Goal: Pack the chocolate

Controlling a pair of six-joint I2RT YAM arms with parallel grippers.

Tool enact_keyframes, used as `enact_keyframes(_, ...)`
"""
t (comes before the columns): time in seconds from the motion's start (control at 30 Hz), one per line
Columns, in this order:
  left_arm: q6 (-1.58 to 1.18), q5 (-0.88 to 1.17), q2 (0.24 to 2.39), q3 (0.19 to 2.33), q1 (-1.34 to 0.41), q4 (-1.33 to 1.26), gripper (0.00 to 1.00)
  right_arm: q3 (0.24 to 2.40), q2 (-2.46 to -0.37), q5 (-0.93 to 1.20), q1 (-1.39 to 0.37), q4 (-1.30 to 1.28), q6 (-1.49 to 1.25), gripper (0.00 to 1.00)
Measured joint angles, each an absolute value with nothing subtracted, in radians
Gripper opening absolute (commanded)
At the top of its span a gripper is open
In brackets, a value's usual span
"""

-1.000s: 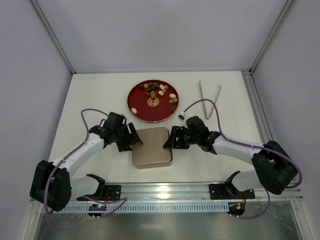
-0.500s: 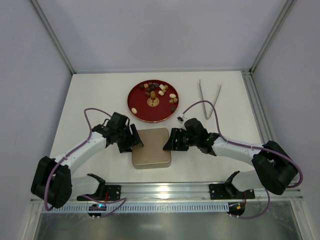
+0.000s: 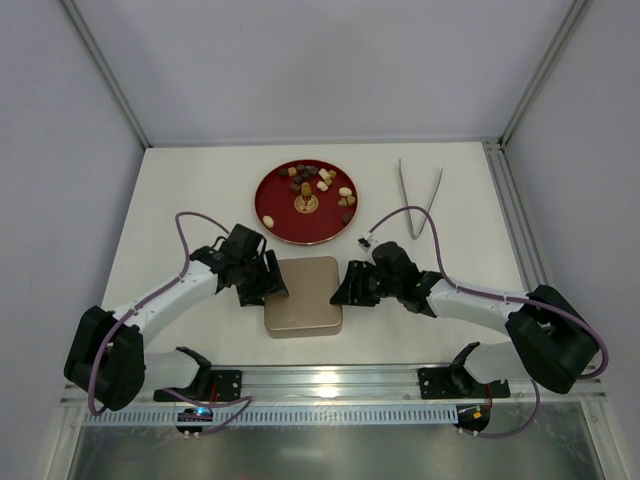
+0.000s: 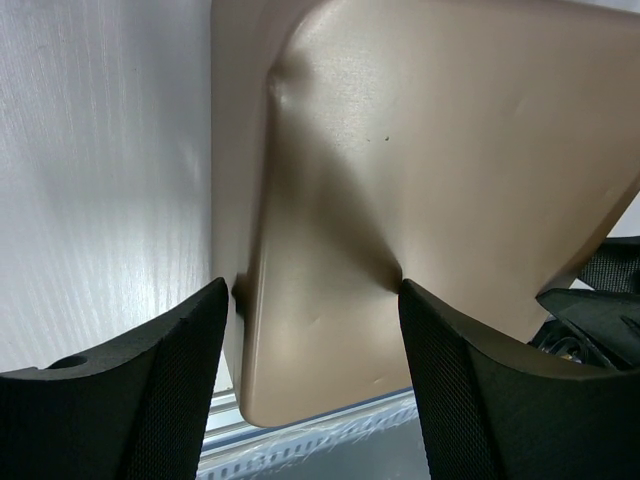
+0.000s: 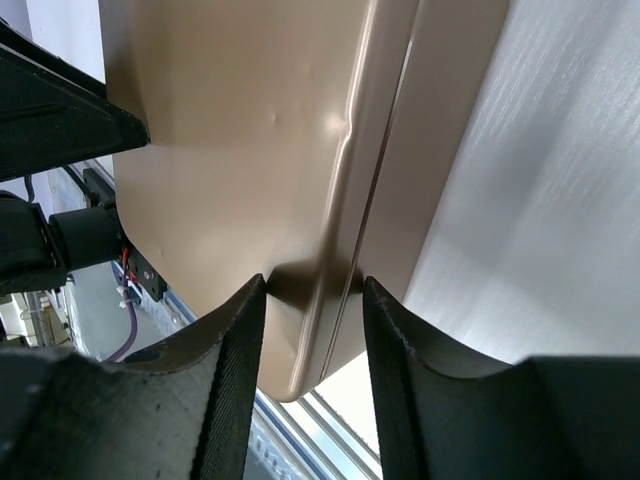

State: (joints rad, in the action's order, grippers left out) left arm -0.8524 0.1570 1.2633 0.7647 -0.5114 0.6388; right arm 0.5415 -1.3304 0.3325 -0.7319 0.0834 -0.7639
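White tabletop (image 3: 200, 190), walled by pale panels, carries everything here, and the gold tin (image 3: 304, 294) near the arms' bases serves as the landmark. Its lid is on, seated over the base with a lip showing along the edge in both wrist views. Beyond the tin, toward the far wall, sits the red plate (image 3: 272, 215), and the chocolates (image 3: 318, 180) lie scattered on it, light and dark pieces all loose on the plate; none can be seen in the tin, whose inside is hidden by the lid. Farther back and to the right of the tin lie the metal tongs (image 3: 420, 196), apart from both arms. The left gripper (image 3: 272, 283) is at the tin's left edge and the right gripper (image 3: 347, 288) at its right edge; each has its jaws spread, one finger either side of the lid's rim, close to it but not visibly pinching it. As for progress, the chocolate is on the plate, so the packing itself looks to remain, as far as can be seen. The grippers at the lid fit either lifting it off or having just set it down; the pictures do not settle which.
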Motion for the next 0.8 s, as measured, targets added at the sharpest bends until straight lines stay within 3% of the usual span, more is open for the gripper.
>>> enact_keyframes(0.37,-0.859,0.147,1.264,0.749,-0.511,0.627,0.68,0.509,-1.314,0.327,-0.732,0.127,-0.771,0.35)
enact_keyframes(0.8,-0.877,0.162,1.251,0.706,-0.508,0.570,0.65,0.487,-1.307,0.318,-0.731,0.162,-0.771,0.34)
